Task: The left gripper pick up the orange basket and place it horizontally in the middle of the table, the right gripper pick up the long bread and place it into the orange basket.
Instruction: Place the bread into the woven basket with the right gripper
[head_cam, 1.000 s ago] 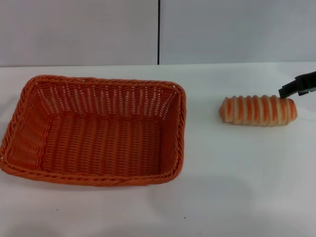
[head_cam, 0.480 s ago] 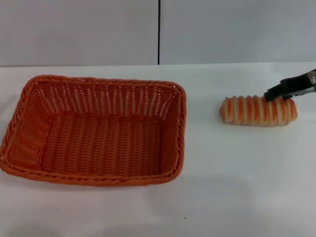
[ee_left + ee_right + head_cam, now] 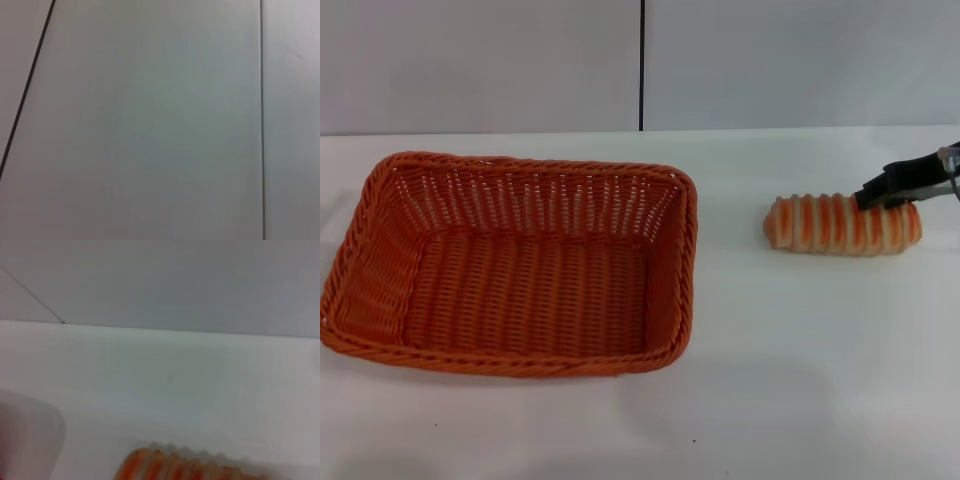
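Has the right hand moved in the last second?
Yes. The right hand has come in leftward over the bread's right end; the bread lies unmoved.

Probably a lab or test room. A bare white bench [image 3: 800,380] meets plain grey wall panels [image 3: 480,60] split by a dark seam [image 3: 642,65].

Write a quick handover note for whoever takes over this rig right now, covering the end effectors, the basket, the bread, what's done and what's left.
Right end effector: at the right end of the long bread, over its back edge; grip state unclear, bread not lifted.
Left end effector: out of sight in every view.
Orange basket: empty, lying horizontally on the white table, left of the bread and apart from it.
Done: basket appears placed.
Left: grasp the bread, carry it left, set it inside the basket.
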Controlling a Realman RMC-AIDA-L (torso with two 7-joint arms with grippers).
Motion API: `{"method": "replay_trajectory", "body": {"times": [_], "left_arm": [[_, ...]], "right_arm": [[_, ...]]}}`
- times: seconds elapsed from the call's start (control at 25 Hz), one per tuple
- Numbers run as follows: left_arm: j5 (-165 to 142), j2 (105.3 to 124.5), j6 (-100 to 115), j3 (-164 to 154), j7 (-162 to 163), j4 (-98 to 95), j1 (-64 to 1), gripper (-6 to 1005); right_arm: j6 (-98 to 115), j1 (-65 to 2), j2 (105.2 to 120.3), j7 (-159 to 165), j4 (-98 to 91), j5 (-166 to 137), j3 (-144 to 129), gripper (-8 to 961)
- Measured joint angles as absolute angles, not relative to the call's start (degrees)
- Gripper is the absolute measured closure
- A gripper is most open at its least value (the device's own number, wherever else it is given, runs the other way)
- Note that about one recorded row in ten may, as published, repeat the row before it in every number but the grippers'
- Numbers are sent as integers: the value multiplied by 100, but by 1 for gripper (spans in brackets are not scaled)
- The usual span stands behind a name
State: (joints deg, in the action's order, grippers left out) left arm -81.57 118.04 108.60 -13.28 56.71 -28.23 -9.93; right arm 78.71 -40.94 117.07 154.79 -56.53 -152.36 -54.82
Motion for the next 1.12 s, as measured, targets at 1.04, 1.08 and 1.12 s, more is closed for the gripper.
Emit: {"method": "replay_trajectory", "body": {"times": [1.04, 1.08, 1.12], "left_arm": [[-8134, 11803, 10813, -1345, 5711, -2835, -1039, 188], [-8133, 11803, 10813, -1345, 5712, -2833, -1045, 188], [-8132, 11804, 10813, -1345, 5712, -2831, -1052, 188]], "right_arm": [[7408, -4262, 11704, 15615, -5194, -15728, -5513, 685], [7395, -4261, 11711, 15579, -5194, -15726, -5508, 693], [7387, -4263, 11719, 15549, -5194, -15724, -5499, 701]]}}
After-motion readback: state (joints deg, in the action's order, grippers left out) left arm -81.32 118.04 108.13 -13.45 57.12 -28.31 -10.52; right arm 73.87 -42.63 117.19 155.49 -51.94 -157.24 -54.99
